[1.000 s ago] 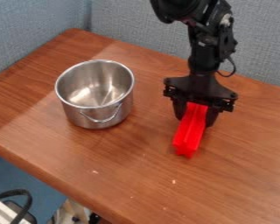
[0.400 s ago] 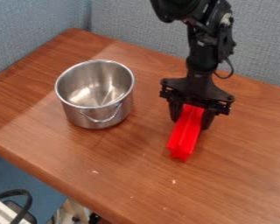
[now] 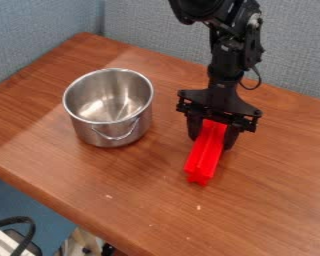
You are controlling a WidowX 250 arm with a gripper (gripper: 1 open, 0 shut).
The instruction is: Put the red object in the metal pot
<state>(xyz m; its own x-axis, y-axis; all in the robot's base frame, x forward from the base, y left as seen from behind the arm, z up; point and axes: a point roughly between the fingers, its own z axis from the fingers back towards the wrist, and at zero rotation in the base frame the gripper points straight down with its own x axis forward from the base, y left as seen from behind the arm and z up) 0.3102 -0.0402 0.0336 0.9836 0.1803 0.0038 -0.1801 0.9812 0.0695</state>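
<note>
Brown wooden table (image 3: 116, 185) running below gray walls (image 3: 163, 28). Metal pot (image 3: 109, 107) standing upright at left, side handle facing front. Red object (image 3: 204, 156) lying right of pot, well apart, upper end between fingers of black gripper (image 3: 212, 128), pincer grasping it.

Evenly bright, soft light. Pale glare on near worktop (image 3: 129, 190), highlights on pot (image 3: 108, 107). Low-res, slightly soft throughout; black arm (image 3: 227, 50) short on detail.
</note>
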